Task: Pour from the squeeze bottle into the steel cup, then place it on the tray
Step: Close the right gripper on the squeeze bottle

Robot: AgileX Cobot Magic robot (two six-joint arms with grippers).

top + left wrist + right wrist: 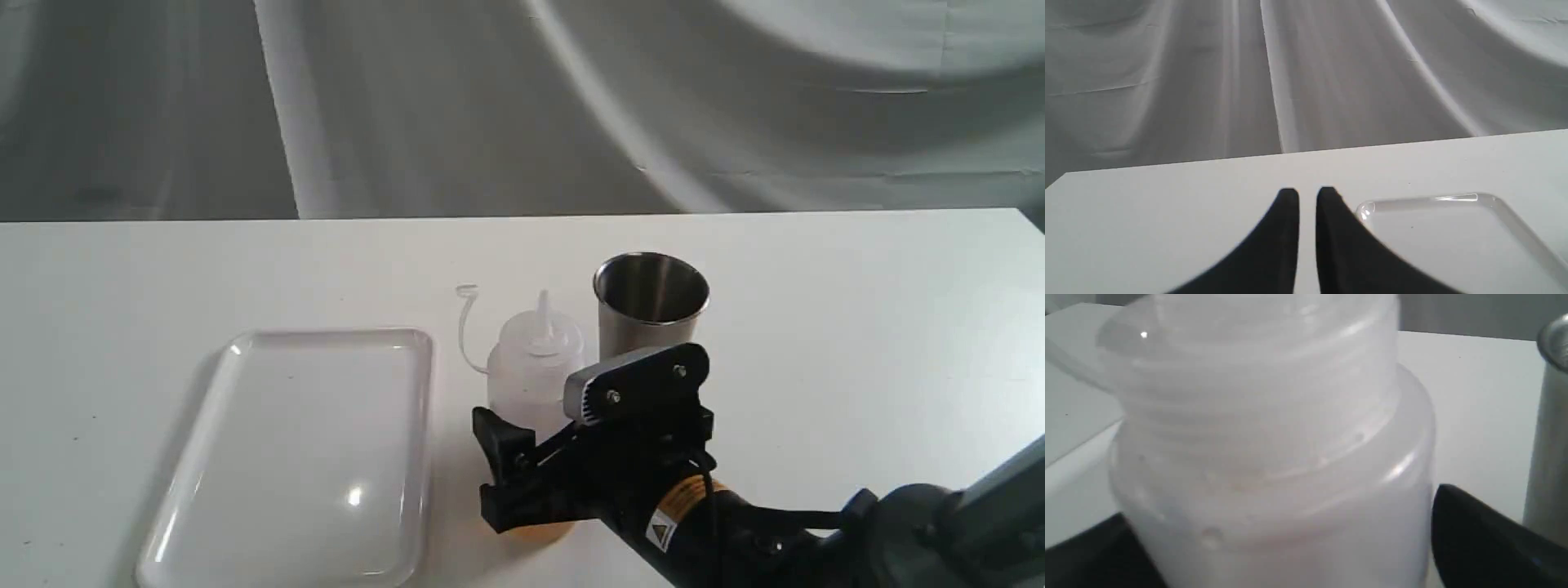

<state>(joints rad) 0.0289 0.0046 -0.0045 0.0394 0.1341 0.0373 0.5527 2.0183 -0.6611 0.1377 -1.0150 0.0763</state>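
Squeeze bottle (pixel 535 367): upright on the tabletop (pixel 816 327), standing between the jaws of the right claw (pixel 531 437), nozzle above them. Jaws flank its lower body; cannot tell whether they press it or stand just clear. Steel cup (pixel 651 314) just beyond this claw, close beside the bottle. Tray (pixel 245 359) off to the claw's left, apart. Left claw (pixel 1307 196) nearly clenched, holding nothing, with a tray corner just beside it.

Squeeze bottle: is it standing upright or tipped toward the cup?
Upright. The squeeze bottle stands on the table, nozzle pointing straight up, beside the steel cup; the amber liquid sits at its base.
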